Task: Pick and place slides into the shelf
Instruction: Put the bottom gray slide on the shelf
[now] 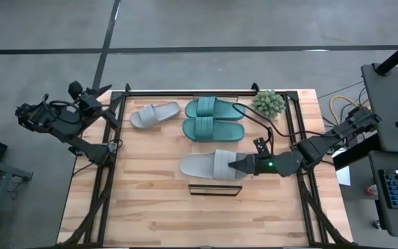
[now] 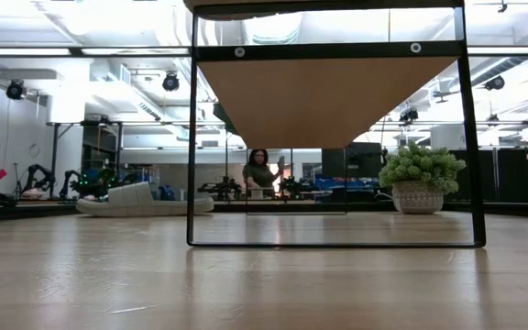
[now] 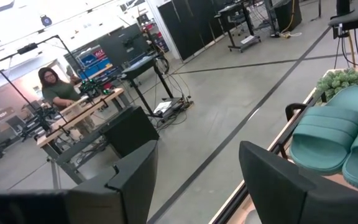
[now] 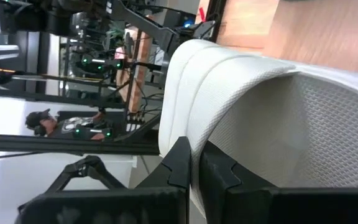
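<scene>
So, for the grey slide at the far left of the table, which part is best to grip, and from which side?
Probably its wide strap, from above: the light grey slide lies flat, sole down, so the arched strap is the only raised part. The left tool waits just off that corner, nearest to it. The right tool is shut on the other grey slide.

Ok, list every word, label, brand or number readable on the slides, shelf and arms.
None can be read.
Grey slide held in the right gripper: no marking visible.
Teal slides: none visible.
Shelf: none visible.
Arms: no legible labels.
</scene>
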